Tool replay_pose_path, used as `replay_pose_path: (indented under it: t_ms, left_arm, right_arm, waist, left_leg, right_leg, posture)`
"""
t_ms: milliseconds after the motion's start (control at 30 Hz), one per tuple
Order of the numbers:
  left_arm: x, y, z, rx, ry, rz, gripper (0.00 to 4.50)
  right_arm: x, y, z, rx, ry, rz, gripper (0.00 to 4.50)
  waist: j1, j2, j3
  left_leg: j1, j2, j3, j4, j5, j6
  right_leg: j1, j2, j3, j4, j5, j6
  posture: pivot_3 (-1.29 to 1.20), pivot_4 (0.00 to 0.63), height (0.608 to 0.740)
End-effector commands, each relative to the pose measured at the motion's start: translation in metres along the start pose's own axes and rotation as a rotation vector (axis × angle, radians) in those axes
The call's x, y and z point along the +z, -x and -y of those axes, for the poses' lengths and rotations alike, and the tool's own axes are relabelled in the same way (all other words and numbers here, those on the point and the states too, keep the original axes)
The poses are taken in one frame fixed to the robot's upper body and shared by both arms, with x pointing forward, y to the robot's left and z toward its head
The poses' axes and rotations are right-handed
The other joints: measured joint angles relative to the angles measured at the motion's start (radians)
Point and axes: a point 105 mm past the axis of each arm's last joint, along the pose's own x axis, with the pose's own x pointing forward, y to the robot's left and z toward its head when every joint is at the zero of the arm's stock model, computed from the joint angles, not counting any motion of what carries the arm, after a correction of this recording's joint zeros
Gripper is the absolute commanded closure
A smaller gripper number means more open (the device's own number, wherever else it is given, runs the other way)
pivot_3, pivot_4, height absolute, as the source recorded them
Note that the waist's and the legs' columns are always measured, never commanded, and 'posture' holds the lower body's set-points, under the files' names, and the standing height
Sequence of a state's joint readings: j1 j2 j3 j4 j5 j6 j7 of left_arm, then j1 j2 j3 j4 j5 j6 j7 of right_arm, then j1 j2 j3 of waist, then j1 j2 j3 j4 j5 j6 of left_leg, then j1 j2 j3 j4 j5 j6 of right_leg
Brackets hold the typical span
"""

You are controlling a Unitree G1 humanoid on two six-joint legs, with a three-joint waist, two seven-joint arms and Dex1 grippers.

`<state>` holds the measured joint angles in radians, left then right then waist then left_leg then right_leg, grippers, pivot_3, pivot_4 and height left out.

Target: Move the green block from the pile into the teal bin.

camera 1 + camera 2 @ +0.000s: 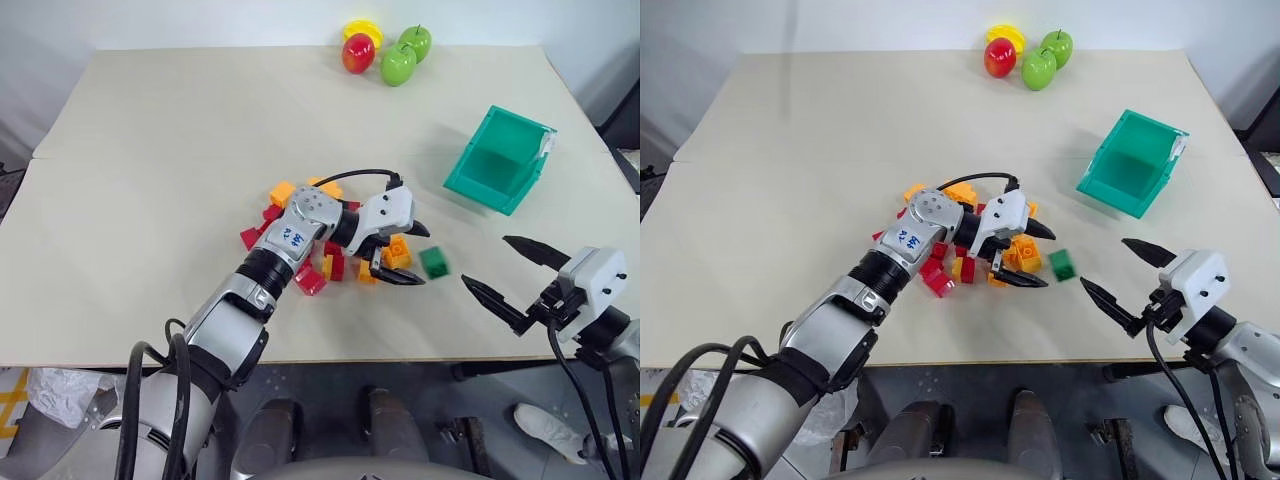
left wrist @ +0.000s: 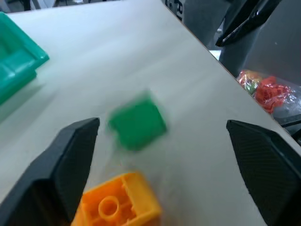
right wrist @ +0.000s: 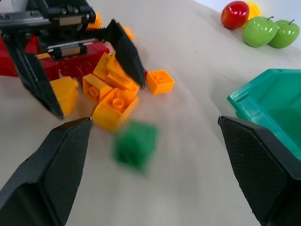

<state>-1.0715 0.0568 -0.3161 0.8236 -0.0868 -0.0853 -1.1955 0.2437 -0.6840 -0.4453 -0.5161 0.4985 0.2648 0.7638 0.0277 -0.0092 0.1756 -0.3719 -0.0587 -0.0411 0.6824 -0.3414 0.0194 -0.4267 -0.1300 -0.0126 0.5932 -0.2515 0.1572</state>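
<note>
A pale beige table (image 1: 200,150) carries the whole scene, with a grey wall behind it. The left gripper (image 1: 404,252) lies low over the right-hand edge of the pile (image 1: 320,245) of red and orange bricks, pointing toward the robot's right; its two black fingers stand wide apart and hold nothing. Just beyond its fingertips, clear of the pile on bare tabletop, sits the green block (image 1: 434,262), blurred in both wrist views, so it may be in motion; it does not touch the nearest orange brick (image 2: 117,202). Farther right, the right gripper (image 1: 512,274) hovers near the table's front edge, likewise fully spread and empty, its fingers aimed at the block and the pile. Beyond both, well apart from the block toward the table's right side, stands the teal bin (image 1: 470,182), tilted, with a white tag (image 1: 545,146) on its far rim; nothing shows inside it. At the far edge rest a red apple (image 1: 358,54), two green apples (image 1: 398,64) and a yellow fruit (image 1: 360,30).

Progress, as judged: the block is separated from the pile, but not gripped. Grasping it, carrying it across and releasing it into the bin remain.
</note>
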Motion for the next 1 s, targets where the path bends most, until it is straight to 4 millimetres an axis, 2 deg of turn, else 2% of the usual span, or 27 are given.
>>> replay_pose_path:
  t_ms: [33, 133, 233, 367, 467, 567, 667, 767, 900, 1000]
  left_arm:
    - [0.023, 0.025, -0.007, 0.030, -0.074, 0.106, 0.04]
    - [0.025, 0.056, -0.013, 0.039, -0.031, 0.097, 0.04]
    - [0.028, 0.095, -0.019, 0.081, 0.003, 0.096, 0.04]
    - [0.028, 0.129, -0.018, 0.102, 0.056, 0.109, 0.04]
    - [0.008, 0.156, -0.013, 0.170, 0.121, 0.072, 0.04]
    - [0.002, 0.166, -0.004, 0.192, 0.173, 0.115, 0.04]
    - [-0.001, 0.172, 0.003, 0.207, 0.212, 0.201, 0.04]
    - [-0.002, 0.175, 0.012, 0.218, 0.190, 0.272, 0.04]
    - [-0.007, 0.178, 0.022, 0.231, 0.159, 0.259, 0.04]
    - [-0.008, 0.180, 0.023, 0.257, 0.149, 0.255, 0.04]
  right_arm:
    - [0.012, 0.008, 0.003, -0.033, 0.025, 0.015, 0.00]
    - [0.011, 0.017, 0.003, -0.042, 0.018, -0.023, 0.00]
    - [0.004, 0.035, 0.004, -0.055, 0.003, -0.110, 0.00]
    - [0.001, 0.055, 0.000, -0.062, -0.036, -0.208, 0.00]
    - [-0.010, 0.061, -0.006, -0.049, -0.027, -0.341, 0.00]
    - [-0.013, 0.046, -0.002, -0.027, -0.041, -0.342, 0.00]
    - [-0.019, 0.022, -0.001, 0.037, -0.055, -0.329, 0.00]
    - [-0.026, -0.006, 0.011, 0.051, -0.078, -0.321, 0.00]
    - [-0.037, -0.034, 0.024, 0.064, -0.090, -0.338, 0.00]
    - [-0.045, -0.043, 0.030, 0.068, -0.101, -0.378, 0.00]
  waist:
    - [0.000, 0.000, 0.000]
    - [-0.001, 0.000, 0.000]
    - [-0.001, 0.000, 0.000]
    - [0.002, 0.000, 0.000]
    - [-0.001, 0.000, 0.000]
    - [-0.011, 0.000, 0.000]
    - [-0.011, -0.001, 0.001]
    - [-0.009, -0.001, 0.001]
    - [-0.002, 0.000, 0.001]
    - [0.000, 0.000, 0.001]
  left_leg:
    - [0.000, 0.000, 0.000, 0.000, 0.000, 0.000]
    - [0.000, 0.000, 0.000, 0.000, 0.000, 0.000]
    - [0.000, 0.000, 0.000, 0.000, 0.000, 0.000]
    - [0.000, 0.000, 0.000, 0.000, -0.001, 0.002]
    - [0.000, 0.000, 0.000, 0.000, -0.001, 0.002]
    - [0.001, 0.001, 0.001, 0.000, -0.002, 0.002]
    - [0.001, 0.003, 0.001, 0.001, -0.001, 0.002]
    - [0.001, 0.004, 0.000, 0.002, -0.001, 0.001]
    - [-0.001, 0.003, -0.001, 0.001, 0.000, 0.000]
    - [-0.002, 0.003, -0.001, 0.001, 0.000, 0.000]
  right_leg:
    - [0.000, 0.000, 0.000, 0.000, 0.000, 0.000]
    - [0.000, 0.000, 0.000, 0.000, 0.000, 0.000]
    - [0.000, 0.000, 0.000, 0.000, 0.000, 0.000]
    - [0.001, 0.000, 0.000, 0.000, 0.000, 0.001]
    - [0.001, 0.000, 0.000, -0.001, 0.001, 0.001]
    - [0.001, 0.000, 0.001, -0.001, 0.001, 0.001]
    - [0.001, -0.001, 0.001, 0.000, 0.001, 0.002]
    - [0.000, -0.001, 0.001, 0.000, 0.001, 0.001]
    - [-0.001, -0.002, 0.000, 0.001, 0.001, 0.001]
    - [-0.001, -0.002, 0.000, 0.000, 0.001, 0.001]
  posture:
    - [0.00, 0.150, 0.740]
    - [0.00, 0.150, 0.740]
    - [0.00, 0.150, 0.740]
    - [0.00, 0.150, 0.740]
    - [0.00, 0.150, 0.740]
    - [0.00, 0.150, 0.740]
    - [0.00, 0.150, 0.740]
    - [0.00, 0.150, 0.740]
    - [0.00, 0.150, 0.740]
    - [0.00, 0.150, 0.740]
